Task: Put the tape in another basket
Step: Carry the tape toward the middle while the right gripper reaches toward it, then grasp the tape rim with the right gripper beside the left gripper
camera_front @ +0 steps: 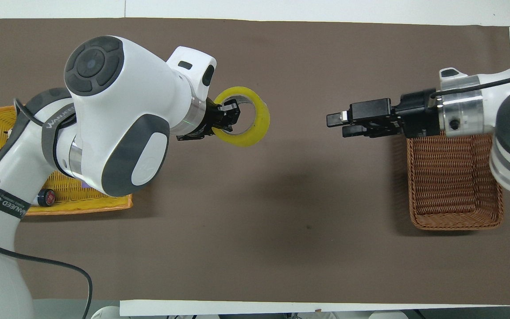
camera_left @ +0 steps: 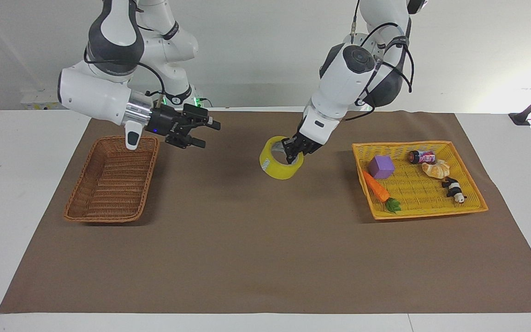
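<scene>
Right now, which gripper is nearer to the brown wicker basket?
The right. The right gripper hangs over the mat just beside the brown wicker basket, toward the table's middle. The left gripper is at mid-table, shut on the roll of yellow tape.
</scene>
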Action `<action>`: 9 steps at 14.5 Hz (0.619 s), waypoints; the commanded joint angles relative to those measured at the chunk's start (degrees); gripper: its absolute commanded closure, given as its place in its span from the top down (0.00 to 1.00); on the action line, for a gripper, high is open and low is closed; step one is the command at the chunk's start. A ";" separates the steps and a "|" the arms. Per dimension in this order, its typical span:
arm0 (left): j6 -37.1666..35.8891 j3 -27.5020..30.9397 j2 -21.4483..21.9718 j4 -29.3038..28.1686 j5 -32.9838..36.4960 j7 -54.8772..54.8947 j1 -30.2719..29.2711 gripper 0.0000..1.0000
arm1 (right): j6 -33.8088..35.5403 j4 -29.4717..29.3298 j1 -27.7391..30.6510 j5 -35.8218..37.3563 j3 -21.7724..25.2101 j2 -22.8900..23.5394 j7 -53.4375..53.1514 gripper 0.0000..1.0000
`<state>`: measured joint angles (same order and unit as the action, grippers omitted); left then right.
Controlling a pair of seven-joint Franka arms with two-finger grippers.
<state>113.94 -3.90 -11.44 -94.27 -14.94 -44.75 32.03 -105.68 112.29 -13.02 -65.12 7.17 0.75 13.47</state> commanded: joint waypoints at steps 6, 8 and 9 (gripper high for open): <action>-0.48 0.56 0.37 -0.29 -0.61 -0.51 1.02 0.03 | -8.65 1.18 -7.45 -12.98 0.03 5.40 -0.02 1.00; -0.56 0.56 0.46 -0.65 -0.53 -0.51 1.02 0.03 | -11.38 1.09 -9.56 -13.98 0.03 5.66 -0.37 1.00; -0.56 0.56 0.46 -0.65 -0.53 -0.60 1.02 0.03 | -12.00 1.18 -10.27 -14.06 0.03 5.67 -0.63 1.00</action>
<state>113.85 -3.98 -11.45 -94.76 -14.94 -44.75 32.35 -115.62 113.37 -21.56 -77.74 7.12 6.63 13.32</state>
